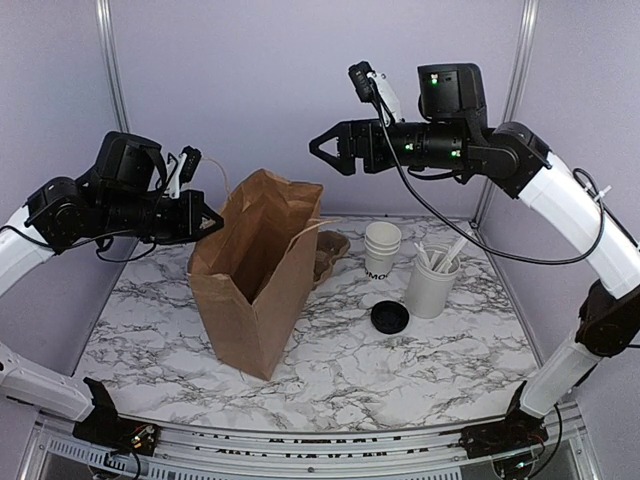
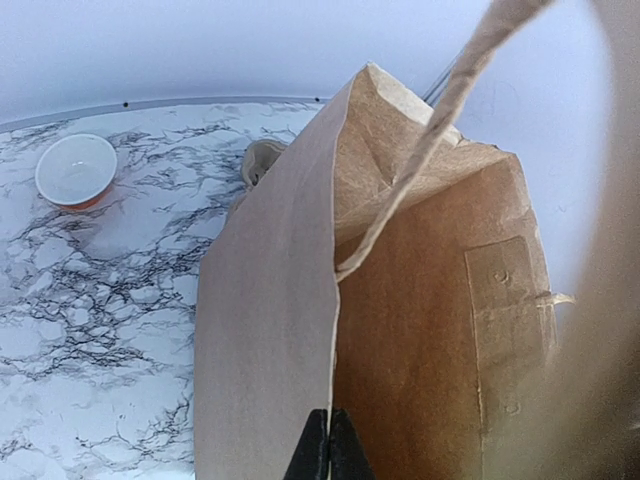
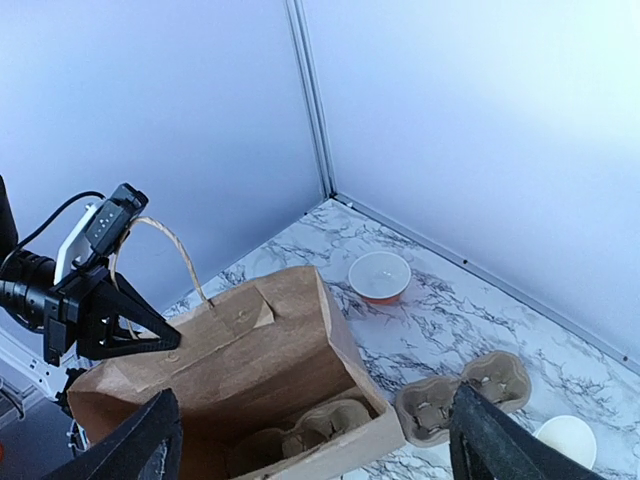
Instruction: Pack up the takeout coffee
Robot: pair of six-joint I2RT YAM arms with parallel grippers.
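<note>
Now the white paper cup stands upright on the table, at about one o'clock past the paper bag from the right gripper, which is spread wide and empty, while the left gripper pinches the bag's rim tight.

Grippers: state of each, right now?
Left gripper: closed, pinching the rim of the paper bag.
Right gripper: open, holding nothing, up above the bag.
</note>
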